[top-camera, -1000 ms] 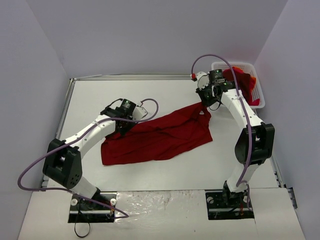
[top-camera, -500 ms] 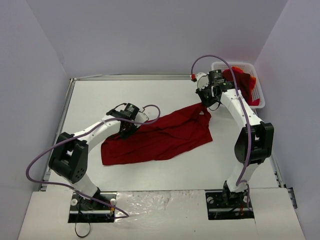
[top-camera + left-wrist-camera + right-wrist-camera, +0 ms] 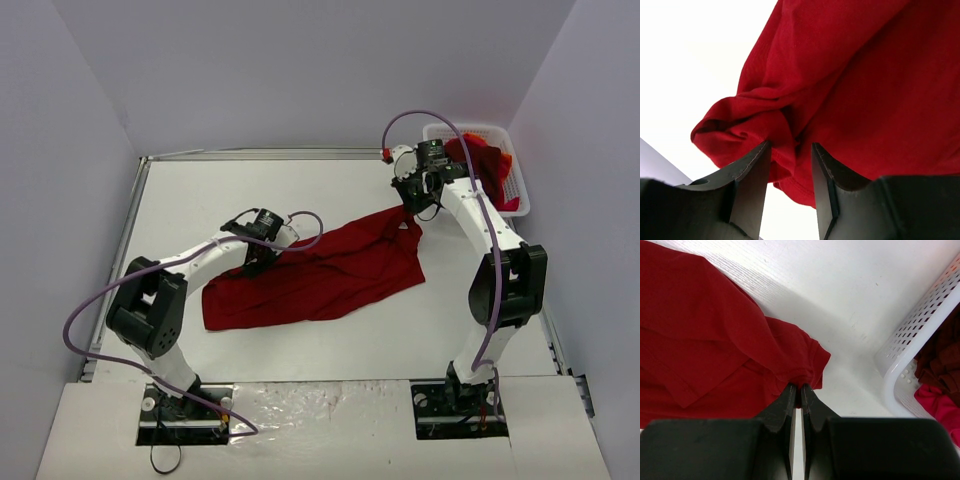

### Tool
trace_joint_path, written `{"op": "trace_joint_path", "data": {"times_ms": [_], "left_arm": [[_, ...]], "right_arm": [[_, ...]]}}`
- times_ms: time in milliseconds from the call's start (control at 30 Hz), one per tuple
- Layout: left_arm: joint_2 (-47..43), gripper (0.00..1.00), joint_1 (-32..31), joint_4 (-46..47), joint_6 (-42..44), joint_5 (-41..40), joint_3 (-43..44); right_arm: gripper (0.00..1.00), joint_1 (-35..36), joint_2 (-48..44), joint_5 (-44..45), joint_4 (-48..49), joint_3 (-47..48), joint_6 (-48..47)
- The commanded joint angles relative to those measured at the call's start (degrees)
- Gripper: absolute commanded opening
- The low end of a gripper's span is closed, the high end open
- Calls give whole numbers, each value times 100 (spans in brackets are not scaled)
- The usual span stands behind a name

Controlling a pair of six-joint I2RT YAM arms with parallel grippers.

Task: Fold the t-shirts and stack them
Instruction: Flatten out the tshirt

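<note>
White counter (image 3: 200, 200) carries one dark red t-shirt (image 3: 330, 275), spread flat but creased across the middle, its length running from near left to far right. At the far right corner stands a white mesh basket (image 3: 500, 128) with more red shirts (image 3: 483, 158) heaped inside. Right pincer (image 3: 796, 387): closed tight on the t-shirt's far right corner, near the basket. Left pincer (image 3: 790, 147): jaws parted at the t-shirt's far left edge, with a bunched fold lying between them, not squeezed.
</note>
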Motion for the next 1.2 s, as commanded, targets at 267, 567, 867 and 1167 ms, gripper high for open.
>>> {"op": "trace_joint_path", "data": {"times_ms": [267,567,867,1167], "left_arm": [[-38,34,-83,507,-70,-674,-153],[-161,24,-83,797,-62,-1000,-250],[-310,2,-83,744,-53,-1167,-136],[-626,2,66,770,35,-1807,136]], "right_arm": [[0,-24,198,149,-13,-37,-72],[0,-16,225,184,-12,-28,-81],[0,-16,234,184,-12,-37,-90],[0,-24,155,298,-13,-28,-107]]}}
